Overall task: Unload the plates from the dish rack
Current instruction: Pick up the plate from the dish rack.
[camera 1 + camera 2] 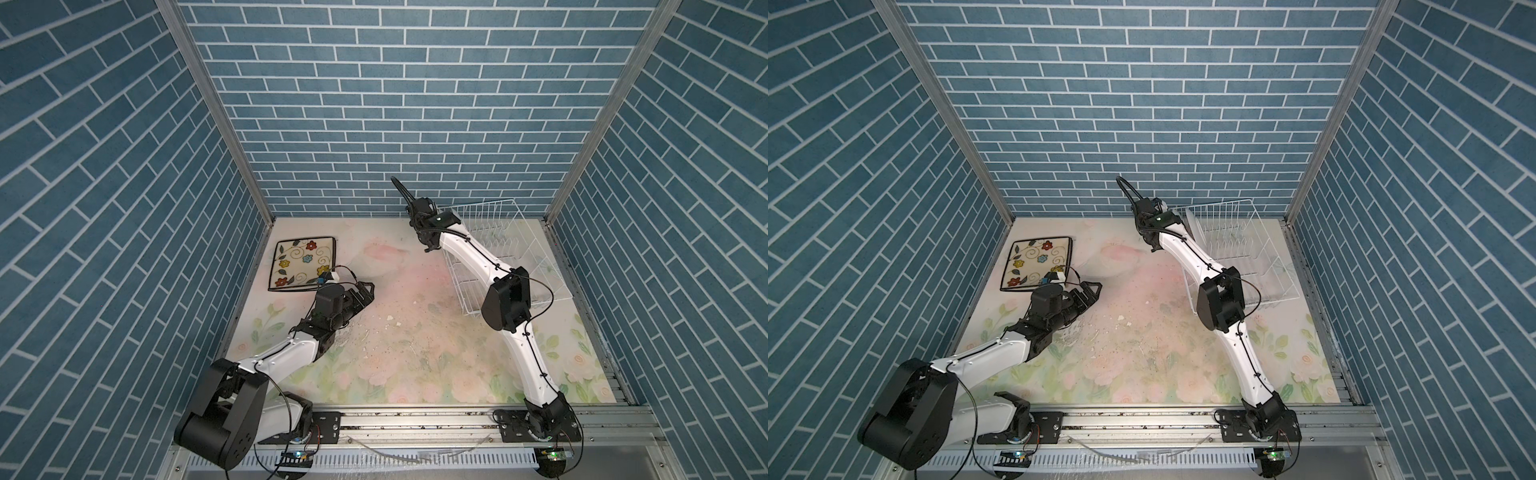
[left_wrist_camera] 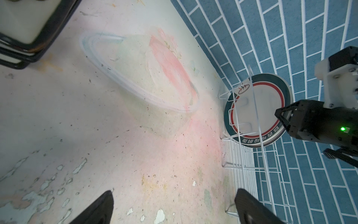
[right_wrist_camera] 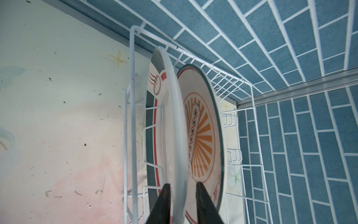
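Presently I am watching the right gripper [image 3: 183, 186] working inside the dish rack [image 3: 132, 81]. Its jaws are part open around the rim of a round plate [image 3: 171, 116], with one finger [image 3: 162, 203] on each side. That plate is standing on edge in the rack's end slot and running straight out from between the jaws. A sunburst plate [image 3: 203, 126] is standing upright in the next slot, just beside the first one and outside the jaws. The left gripper [image 2: 175, 194] is hovering over the table [image 2: 116, 135] with its jaws fully released and nothing between them, and the rack is lying well ahead of them. A flowered square plate [image 1: 301, 264] is lying flat, topping a stack of black-rimmed square plates [image 2: 19, 56]. That stack is sitting off to one side of the left jaws, apart from them.
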Tool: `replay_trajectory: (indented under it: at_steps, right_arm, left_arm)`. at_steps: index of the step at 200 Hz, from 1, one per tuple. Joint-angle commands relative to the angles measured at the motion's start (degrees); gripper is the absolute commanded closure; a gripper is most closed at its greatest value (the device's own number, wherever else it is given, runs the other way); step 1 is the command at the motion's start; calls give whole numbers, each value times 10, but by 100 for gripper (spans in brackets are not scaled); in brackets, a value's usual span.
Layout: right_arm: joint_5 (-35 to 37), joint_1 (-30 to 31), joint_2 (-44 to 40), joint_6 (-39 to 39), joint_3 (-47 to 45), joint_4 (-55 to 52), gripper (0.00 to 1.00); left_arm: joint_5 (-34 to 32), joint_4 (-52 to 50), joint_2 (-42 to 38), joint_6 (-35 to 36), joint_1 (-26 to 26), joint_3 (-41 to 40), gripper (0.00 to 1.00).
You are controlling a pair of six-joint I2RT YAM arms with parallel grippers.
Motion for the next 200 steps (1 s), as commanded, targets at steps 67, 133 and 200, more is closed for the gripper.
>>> replay_trajectory:
  at_steps: [67,133,200]
  right_arm:
    - [23,-6,2,-18,-32,15,81]
    - [43,-1,1,-23,-47,21,90]
    - [76,6,-12,-39,-69,52,100]
  left_arm:
    - [-3,-18,-19,3,-4,2,0]
    - [-2,-18,-18,5,-4,4,0]
    - [-2,-20,-21,4,-4,10,0]
